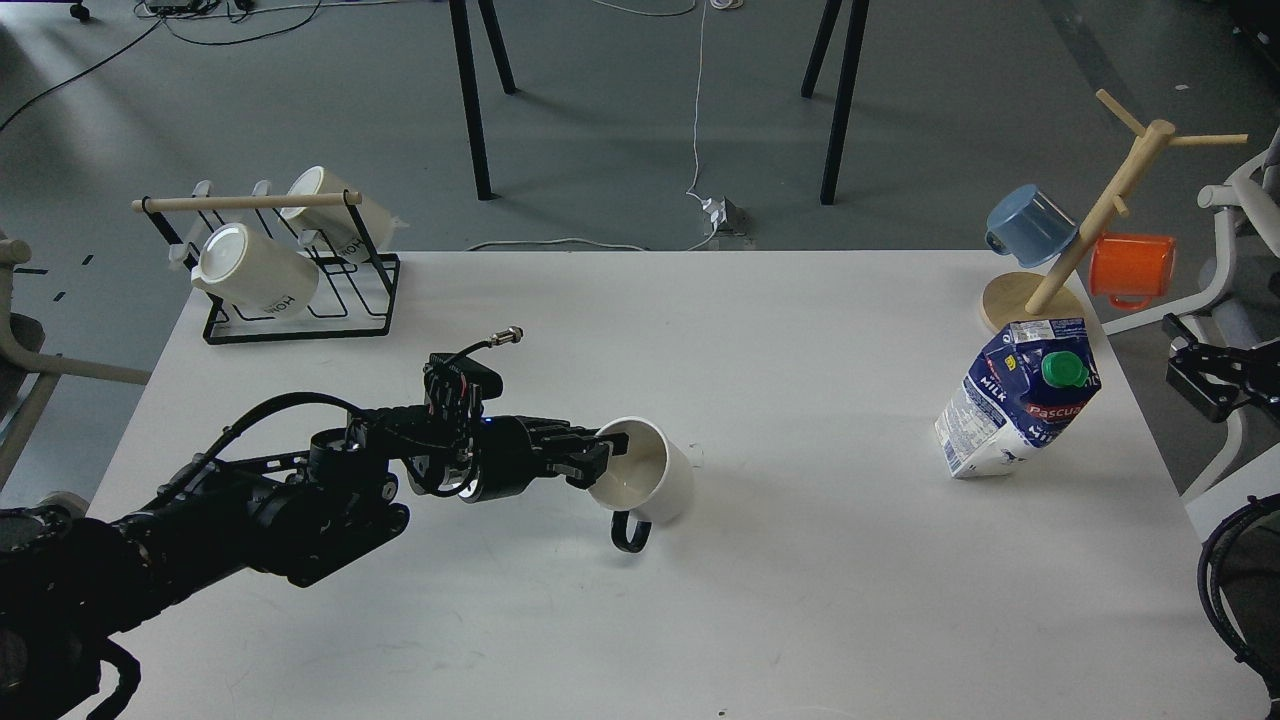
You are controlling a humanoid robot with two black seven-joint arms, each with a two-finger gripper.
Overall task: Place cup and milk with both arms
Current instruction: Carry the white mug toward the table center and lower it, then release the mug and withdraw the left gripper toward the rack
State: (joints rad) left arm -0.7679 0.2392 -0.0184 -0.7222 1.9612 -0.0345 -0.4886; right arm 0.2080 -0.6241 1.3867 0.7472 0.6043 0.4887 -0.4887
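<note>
The cup (655, 480), a white mug with a black handle hanging below it, is tilted with its mouth toward the left, low over the middle of the white table (800, 330). My left gripper (603, 455) is shut on the cup's rim, one finger inside the mouth. The milk (1020, 397), a dark-blue and white carton with a green cap, stands upright on the right side of the table. My right gripper (1195, 385) is a dark shape off the table's right edge, right of the milk and apart from it; its fingers cannot be told apart.
A black wire rack (300, 290) with two cream lettered mugs stands at the back left. A wooden mug tree (1085, 220) with a blue mug (1030, 225) and an orange mug (1132, 268) stands at the back right, just behind the milk.
</note>
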